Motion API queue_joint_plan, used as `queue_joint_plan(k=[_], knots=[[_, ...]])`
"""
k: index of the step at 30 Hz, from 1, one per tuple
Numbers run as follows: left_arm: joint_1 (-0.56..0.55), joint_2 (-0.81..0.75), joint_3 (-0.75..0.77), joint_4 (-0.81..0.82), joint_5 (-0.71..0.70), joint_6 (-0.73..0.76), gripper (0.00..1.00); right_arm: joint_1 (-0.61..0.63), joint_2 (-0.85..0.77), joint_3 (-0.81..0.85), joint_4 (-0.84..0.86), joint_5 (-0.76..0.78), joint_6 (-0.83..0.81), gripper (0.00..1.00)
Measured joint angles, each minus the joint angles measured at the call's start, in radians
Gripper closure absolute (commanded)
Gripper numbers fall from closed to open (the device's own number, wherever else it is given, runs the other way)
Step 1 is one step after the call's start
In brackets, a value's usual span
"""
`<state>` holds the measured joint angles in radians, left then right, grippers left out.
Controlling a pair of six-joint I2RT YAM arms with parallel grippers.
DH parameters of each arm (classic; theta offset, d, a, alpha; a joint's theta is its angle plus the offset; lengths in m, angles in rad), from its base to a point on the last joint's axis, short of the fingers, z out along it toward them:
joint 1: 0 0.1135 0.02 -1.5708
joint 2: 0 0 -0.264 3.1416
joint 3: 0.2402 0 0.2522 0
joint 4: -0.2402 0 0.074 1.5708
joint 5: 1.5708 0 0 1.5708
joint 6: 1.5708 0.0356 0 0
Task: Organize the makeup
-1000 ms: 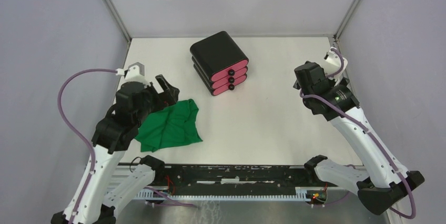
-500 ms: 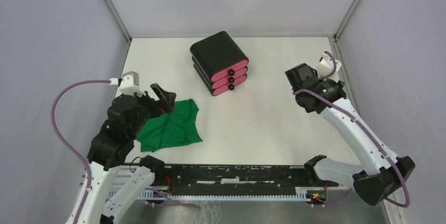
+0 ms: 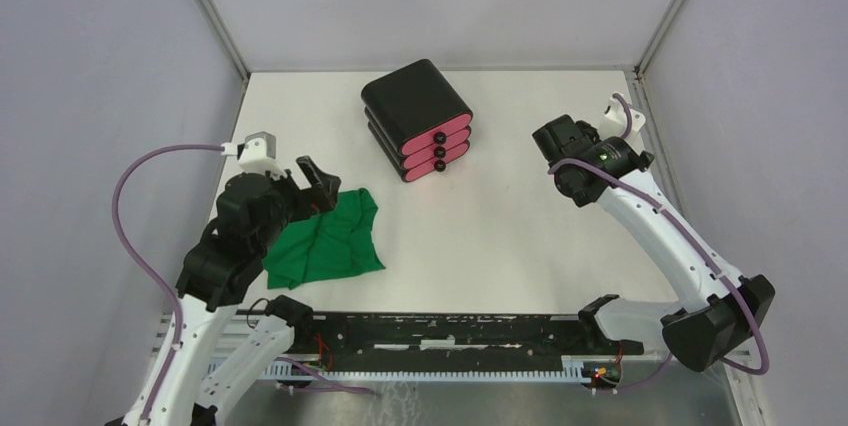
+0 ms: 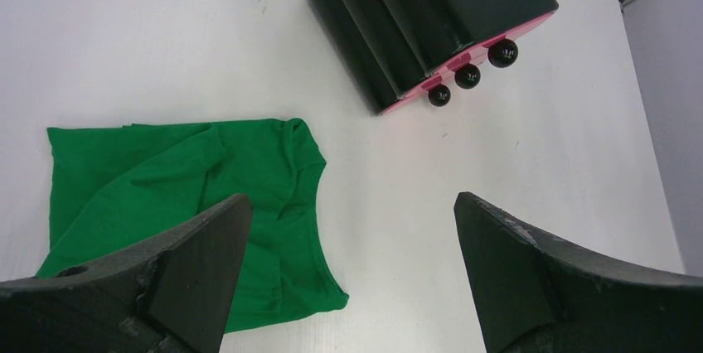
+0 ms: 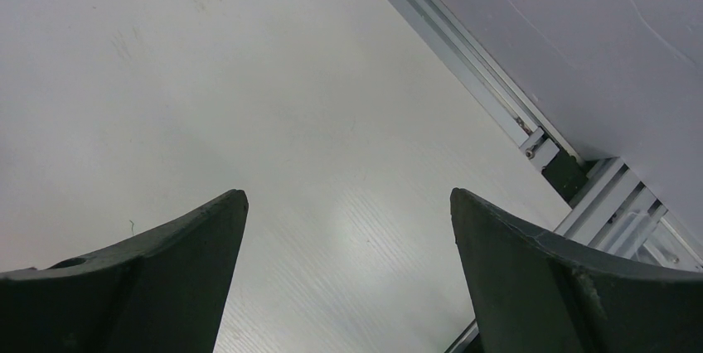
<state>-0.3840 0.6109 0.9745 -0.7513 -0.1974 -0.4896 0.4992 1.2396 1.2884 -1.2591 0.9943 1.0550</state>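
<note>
None of the makeup items show in any view: no sponges, pad, puff, tube or compact. My left gripper (image 3: 318, 182) is open and empty, held above the table at the far left corner of the green cloth (image 3: 325, 237). In the left wrist view its jaws (image 4: 350, 204) stand wide apart over the cloth's right edge (image 4: 191, 195) and bare table. My right gripper (image 3: 552, 139) is open and empty above the right side of the table. In the right wrist view (image 5: 348, 197) it has only bare table between its fingers.
A black box with three pink drawers (image 3: 417, 116) stands at the back centre, all drawers shut, and also shows in the left wrist view (image 4: 431, 13). A metal rail (image 5: 497, 104) and grey wall border the table on the right.
My right gripper has turned and come down a little. My left arm has shifted slightly, its gripper still open over the cloth's corner.
</note>
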Motion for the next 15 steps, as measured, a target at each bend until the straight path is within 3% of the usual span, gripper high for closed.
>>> queue_joint_plan(k=[8, 15], knots=[[0.0, 0.037, -0.011, 0.012, 0.043, 0.011, 0.01, 0.0, 0.009, 0.012, 0.001, -0.007, -0.024, 0.01], [0.0, 0.054, -0.016, 0.055, 0.052, 0.01, 0.01, 0.0, -0.036, -0.024, 0.13, -0.124, -0.184, 0.01]])
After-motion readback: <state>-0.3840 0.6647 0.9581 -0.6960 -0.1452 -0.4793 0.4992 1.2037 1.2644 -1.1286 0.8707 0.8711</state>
